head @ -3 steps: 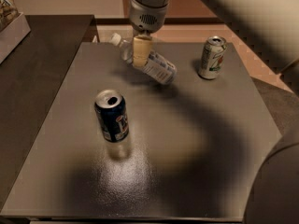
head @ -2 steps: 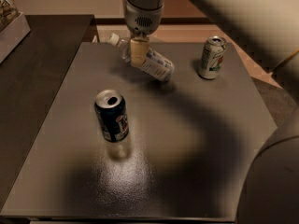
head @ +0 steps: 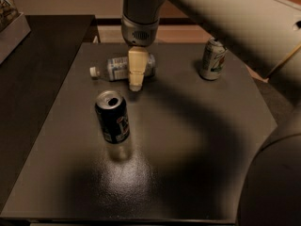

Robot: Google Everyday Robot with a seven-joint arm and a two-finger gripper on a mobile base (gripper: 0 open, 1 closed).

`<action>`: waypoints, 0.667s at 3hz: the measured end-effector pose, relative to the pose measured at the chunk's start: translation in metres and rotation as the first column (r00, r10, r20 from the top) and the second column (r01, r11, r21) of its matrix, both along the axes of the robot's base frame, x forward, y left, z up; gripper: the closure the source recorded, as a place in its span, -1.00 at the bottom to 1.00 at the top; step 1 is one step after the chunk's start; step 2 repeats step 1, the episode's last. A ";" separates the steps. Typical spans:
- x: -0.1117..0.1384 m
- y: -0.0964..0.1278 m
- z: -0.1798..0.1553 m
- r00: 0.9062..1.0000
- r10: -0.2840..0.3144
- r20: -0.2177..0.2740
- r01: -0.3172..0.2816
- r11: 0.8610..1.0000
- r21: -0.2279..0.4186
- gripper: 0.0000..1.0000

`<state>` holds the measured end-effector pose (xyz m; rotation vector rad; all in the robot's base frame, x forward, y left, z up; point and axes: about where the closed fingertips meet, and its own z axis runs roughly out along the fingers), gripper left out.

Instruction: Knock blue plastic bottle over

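The blue plastic bottle (head: 115, 68) lies on its side at the back of the dark table (head: 188, 140), with its white cap (head: 95, 71) pointing left. My gripper (head: 135, 84) hangs from the arm straight above the bottle's right end. Its beige fingers (head: 135, 69) are wide open, cross in front of the bottle's body, and hold nothing. The bottle's right end is partly hidden behind them.
A dark blue soda can (head: 113, 117) stands upright left of the table's middle, in front of the bottle. A green-and-white soda can (head: 212, 59) stands at the back right. A darker counter (head: 37, 79) adjoins on the left. My arm fills the upper and lower right.
The bottle was tilted under the gripper and has dropped flat onto its side, cap to the left. The gripper has shifted slightly. Both cans are where they were.
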<state>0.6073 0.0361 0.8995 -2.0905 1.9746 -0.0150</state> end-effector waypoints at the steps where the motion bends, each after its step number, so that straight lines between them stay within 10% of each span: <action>1: 0.000 0.000 0.000 1.000 0.000 0.000 0.000 1.000 0.000 -1.00; 2: 0.000 0.000 0.000 1.000 0.000 0.000 0.000 1.000 0.000 -1.00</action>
